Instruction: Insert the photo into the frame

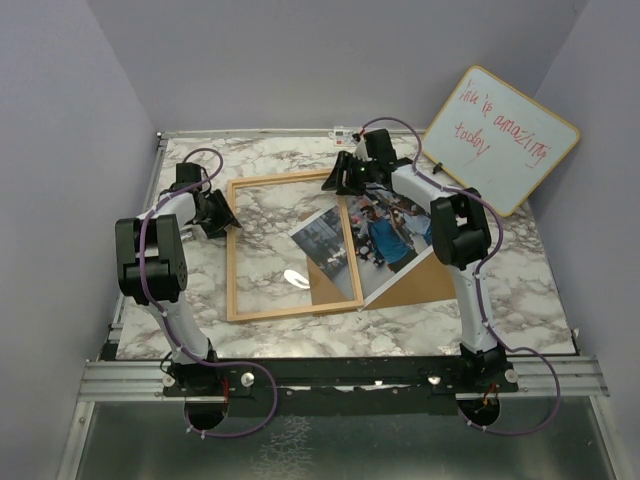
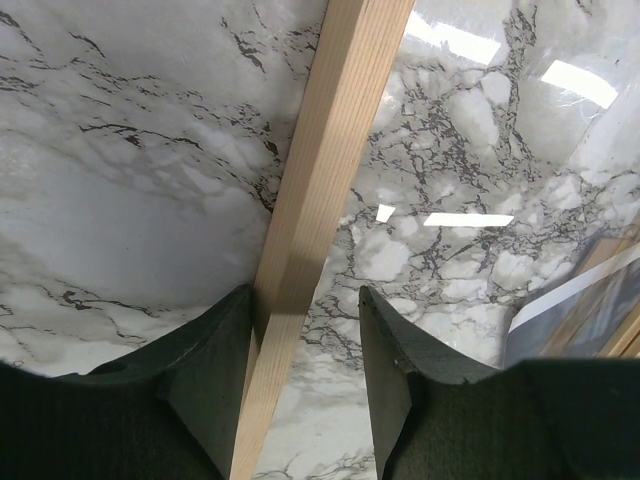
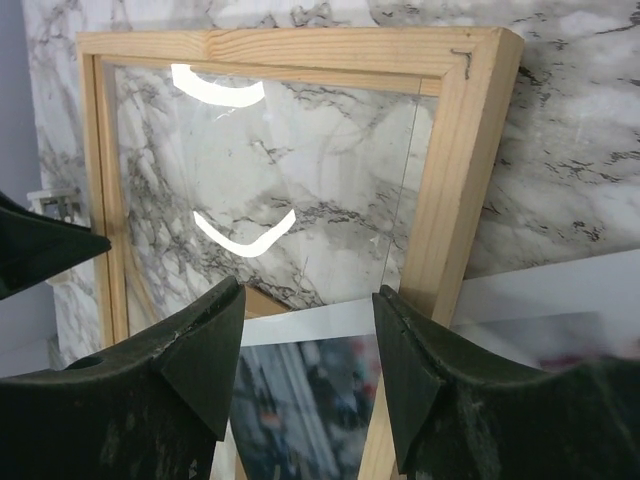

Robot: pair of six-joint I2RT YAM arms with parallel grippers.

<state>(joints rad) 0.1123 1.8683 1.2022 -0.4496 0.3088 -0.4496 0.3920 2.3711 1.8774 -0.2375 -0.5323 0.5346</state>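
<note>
**The photo (image 1: 385, 235) lies half under the frame (image 1: 232, 250)**

We see the frame flat on the marble table (image 1: 480, 300). Its right rail crosses the photo (which rests on a brown backing board (image 1: 420, 272)). The left gripper (image 2: 305, 295) straddles the left rail, partly open, one finger touching it. The right gripper (image 3: 308, 290) hangs open over the right rail, gripping nothing.

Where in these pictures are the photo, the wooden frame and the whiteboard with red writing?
photo (image 1: 385, 235): top view, on the blue-shirted person.
frame (image 1: 231, 275): top view, on its left wooden rail.
whiteboard (image 1: 510, 165): top view, on its white face, below the writing.
</note>
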